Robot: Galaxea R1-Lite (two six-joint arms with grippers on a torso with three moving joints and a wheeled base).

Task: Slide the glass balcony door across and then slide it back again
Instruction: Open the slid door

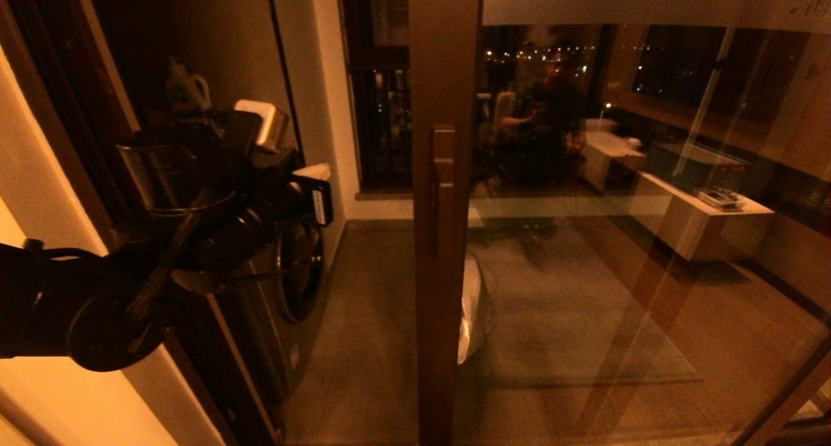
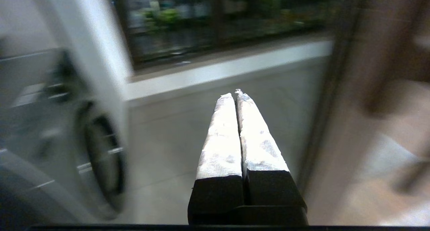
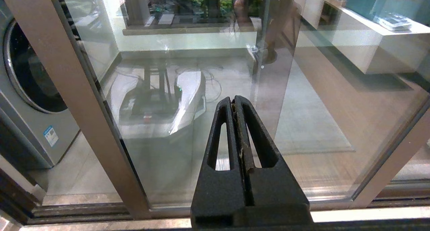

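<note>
Tall clear-glass balcony door in brown wooden frame fills centre and right of head view, blocky pull handle on stile. Left gripper raised at left of head view, clear of stile, fingers pressed together, holding nothing. Right gripper closed, empty, facing lower glass pane. Grey front-loading washing machine at lower left.

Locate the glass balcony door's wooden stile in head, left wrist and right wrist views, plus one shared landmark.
Head: the glass balcony door's stile stands upright at centre, pull handle on it, glass to its right.
Left wrist: blurred brown upright at the right edge, beside the shut left gripper.
Right wrist: slanted band at left, ahead of the shut right gripper.
Shared landmark: washing machine.
</note>
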